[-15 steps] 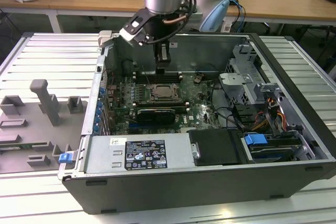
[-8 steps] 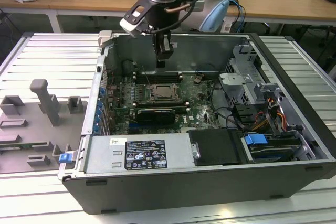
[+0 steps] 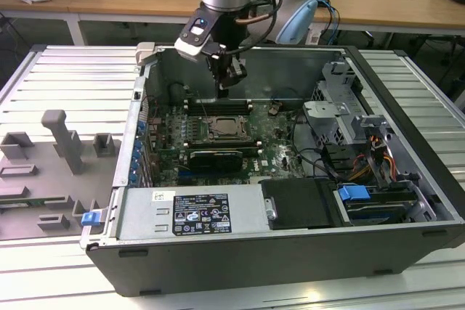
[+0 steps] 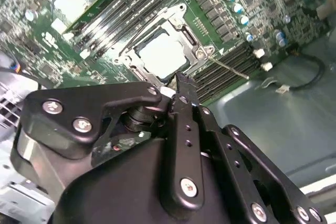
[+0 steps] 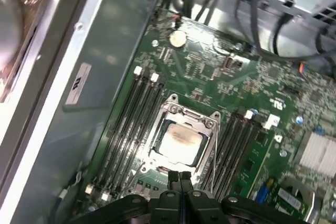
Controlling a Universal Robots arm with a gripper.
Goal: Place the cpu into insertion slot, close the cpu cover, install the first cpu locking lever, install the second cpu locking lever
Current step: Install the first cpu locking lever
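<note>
The cpu (image 5: 178, 140) lies flat in the insertion slot (image 3: 227, 131) on the green board, its pale metal top showing in both wrist views (image 4: 164, 53). The silver cpu cover (image 5: 209, 129) lies down around it, framing it in its window. A thin metal locking lever (image 4: 231, 69) runs along one side of the socket, its end free beside the memory slots. My gripper (image 3: 222, 91) hangs above the board just behind the socket, fingers (image 5: 185, 181) pressed together with nothing between them; the shut fingertips (image 4: 184, 85) are well above the board.
Long black memory slots (image 5: 123, 124) flank the socket on both sides. The case's back wall (image 3: 290, 70) stands close behind the gripper. A drive cage and cables (image 3: 349, 121) fill the exterior view's right, a power supply (image 3: 196, 212) the front. Grey fixtures (image 3: 62, 143) lie outside the case.
</note>
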